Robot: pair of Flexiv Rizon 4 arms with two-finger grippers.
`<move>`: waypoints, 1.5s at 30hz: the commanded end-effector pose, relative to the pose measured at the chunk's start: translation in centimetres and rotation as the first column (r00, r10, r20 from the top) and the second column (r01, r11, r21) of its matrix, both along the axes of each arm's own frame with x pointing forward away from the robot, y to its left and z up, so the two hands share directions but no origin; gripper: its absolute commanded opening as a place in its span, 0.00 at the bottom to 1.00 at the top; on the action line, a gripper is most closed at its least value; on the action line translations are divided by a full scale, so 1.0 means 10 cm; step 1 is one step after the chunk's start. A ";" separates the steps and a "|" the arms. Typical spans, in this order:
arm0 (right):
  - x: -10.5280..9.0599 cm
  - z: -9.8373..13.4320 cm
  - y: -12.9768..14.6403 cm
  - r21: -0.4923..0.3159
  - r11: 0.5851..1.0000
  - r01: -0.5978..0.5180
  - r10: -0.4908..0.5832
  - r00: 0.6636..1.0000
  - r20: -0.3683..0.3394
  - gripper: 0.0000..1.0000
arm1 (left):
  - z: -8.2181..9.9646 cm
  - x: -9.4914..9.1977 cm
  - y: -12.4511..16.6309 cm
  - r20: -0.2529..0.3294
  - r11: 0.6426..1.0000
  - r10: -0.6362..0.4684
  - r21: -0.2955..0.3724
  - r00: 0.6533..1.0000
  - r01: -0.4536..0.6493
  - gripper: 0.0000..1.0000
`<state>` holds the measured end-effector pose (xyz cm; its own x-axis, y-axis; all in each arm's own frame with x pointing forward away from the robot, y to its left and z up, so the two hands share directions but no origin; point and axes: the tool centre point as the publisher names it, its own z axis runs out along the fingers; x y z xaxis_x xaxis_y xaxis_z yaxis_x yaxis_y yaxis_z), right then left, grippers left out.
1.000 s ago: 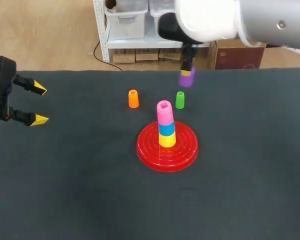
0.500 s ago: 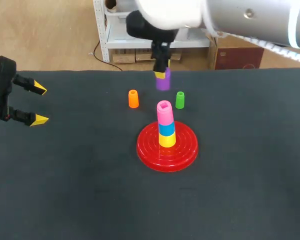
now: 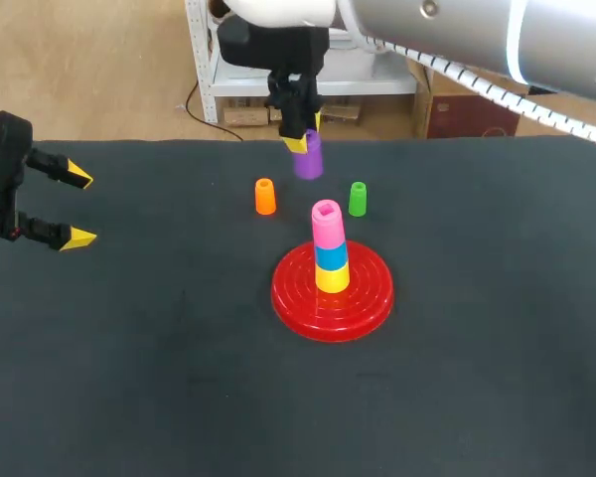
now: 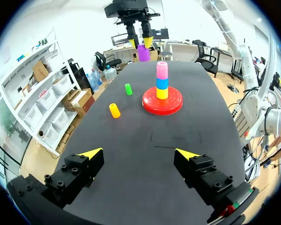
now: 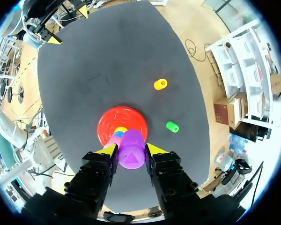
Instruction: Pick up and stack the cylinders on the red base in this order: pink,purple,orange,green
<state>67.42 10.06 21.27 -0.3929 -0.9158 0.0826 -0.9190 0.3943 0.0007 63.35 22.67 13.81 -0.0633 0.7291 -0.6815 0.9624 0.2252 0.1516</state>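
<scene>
Right gripper (image 3: 300,142), clenched on the purple cylinder (image 3: 309,159), should centre it squarely above the pink cylinder (image 3: 327,223), then lower straight.

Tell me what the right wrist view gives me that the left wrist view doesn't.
Right wrist only: the purple cylinder end-on, right jaws pressing both its sides, partly hiding the stack beyond. Left wrist only: the stack in profile, pink over blue over yellow, and the open left jaws up close. Both: red base, orange and green cylinders.
</scene>
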 end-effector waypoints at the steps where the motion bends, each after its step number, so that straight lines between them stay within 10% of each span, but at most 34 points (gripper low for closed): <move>1: -0.24 -0.06 -0.08 0.029 1.000 0.012 -0.013 0.999 0.052 0.00 | -0.01 -0.01 0.00 0.004 1.000 0.001 -0.002 1.000 -0.001 1.00; 17: -0.56 -0.07 -0.19 0.044 0.996 0.074 -0.076 0.996 0.042 0.00 | -0.01 -0.01 0.00 0.004 1.000 0.001 -0.002 1.000 -0.001 1.00; 45: -0.54 -0.28 -0.21 0.008 0.996 0.088 -0.088 0.995 -0.035 0.00 | -0.01 -0.01 0.00 0.004 1.000 0.001 -0.002 1.000 -0.001 1.00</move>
<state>61.92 7.89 18.81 -0.4670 -0.8802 0.0851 -0.8815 0.4710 0.0337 63.35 22.67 13.80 -0.0633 0.7291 -0.6815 0.9624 0.2252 0.1515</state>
